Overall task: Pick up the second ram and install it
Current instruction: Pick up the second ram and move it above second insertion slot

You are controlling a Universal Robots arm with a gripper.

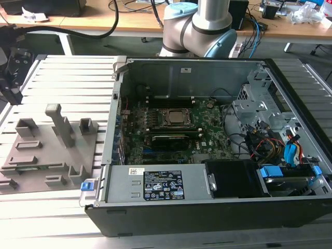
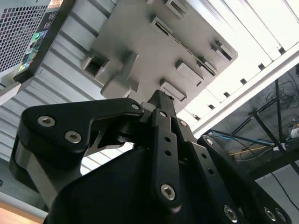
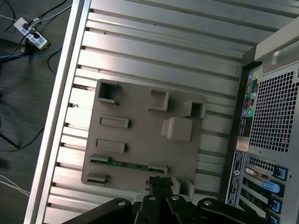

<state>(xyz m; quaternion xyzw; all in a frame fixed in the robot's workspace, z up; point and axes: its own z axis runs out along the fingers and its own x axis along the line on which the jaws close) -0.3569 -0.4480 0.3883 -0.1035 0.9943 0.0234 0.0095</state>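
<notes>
A ribbed metal surface [image 1: 67, 78] carries a grey tray [image 1: 36, 150] of moulded slots. On the exterior view's right stands an open computer case [image 1: 181, 212] with its green board [image 1: 207, 122] bare to the camera. A wooden desk strewn with cables runs along behind.

The second ram [image 3: 128, 164] stands on its long edge in the tray, seated between two low holders in the row along one edge of the tray. It is a thin green strip, and its long axis runs parallel to the ribs of the surface.

The fingers [image 3: 155, 183] hang above that same edge of the tray. They look pressed together, tip against tip, with nothing held between them. In the first wrist view the ram sits just beyond the fingertips and a little to one side of them. It lies crosswise to the line along which they point. The tips stand well clear of the stick, apart from it and above it, so the pick is not yet made.
</notes>
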